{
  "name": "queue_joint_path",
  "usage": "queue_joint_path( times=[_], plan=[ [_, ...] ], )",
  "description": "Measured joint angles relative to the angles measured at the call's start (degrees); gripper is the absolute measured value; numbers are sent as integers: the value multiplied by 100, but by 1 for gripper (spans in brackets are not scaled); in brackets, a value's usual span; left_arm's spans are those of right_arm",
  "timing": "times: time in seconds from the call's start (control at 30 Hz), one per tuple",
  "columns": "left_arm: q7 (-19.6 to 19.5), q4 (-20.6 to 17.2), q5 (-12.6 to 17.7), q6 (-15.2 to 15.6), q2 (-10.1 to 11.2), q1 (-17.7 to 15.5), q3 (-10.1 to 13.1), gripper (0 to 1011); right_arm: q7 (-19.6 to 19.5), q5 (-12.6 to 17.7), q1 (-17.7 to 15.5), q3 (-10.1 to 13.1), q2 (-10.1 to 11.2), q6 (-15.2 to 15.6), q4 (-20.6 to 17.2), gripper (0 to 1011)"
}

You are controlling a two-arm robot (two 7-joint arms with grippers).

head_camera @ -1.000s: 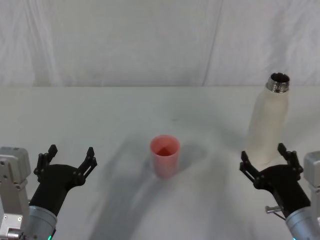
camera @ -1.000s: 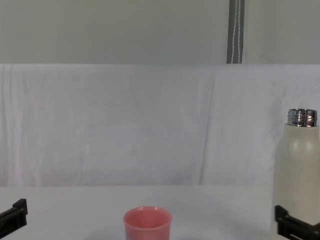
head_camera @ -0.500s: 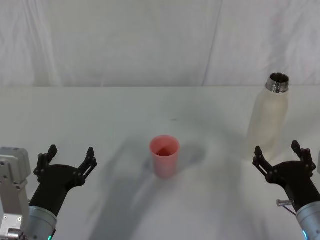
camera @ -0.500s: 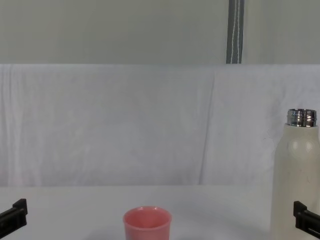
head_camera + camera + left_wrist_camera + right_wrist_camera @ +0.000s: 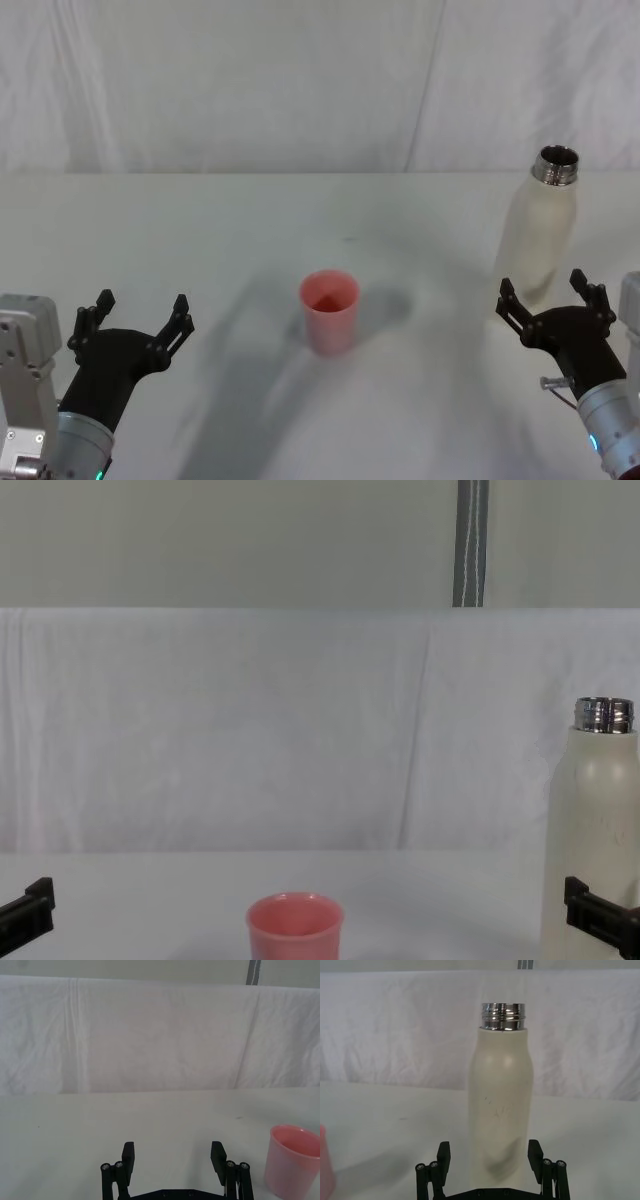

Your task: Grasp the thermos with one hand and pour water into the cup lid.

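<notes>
Lining up our right gripper (image 5: 548, 299) before the thermos (image 5: 537, 236).
Fingers spread wide; cup lid (image 5: 329, 311) stands apart.

The scene is viewed from the head camera, set high and angled forward and down onto the table (image 5: 200, 220). The chest camera is set low, facing level across the tabletop toward the white backdrop (image 5: 250, 730). Each wrist camera is mounted close behind its own gripper, facing forward along the fingers. The thermos (image 5: 540, 235) is shared by the head, chest and right wrist views; the cup lid (image 5: 329, 311) is shared by the head, chest and left wrist views.
</notes>
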Motion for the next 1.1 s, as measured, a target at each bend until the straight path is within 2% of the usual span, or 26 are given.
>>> queue_joint_path(
  times=[0.5,1.1],
  plan=[
    [0,0,0,0,0,0,0,1001,135,-35,329,230,-207,-38,381,1001],
    [0,0,0,0,0,0,0,1001,260,0,682,277,-280,-97,735,1001]
  ],
)
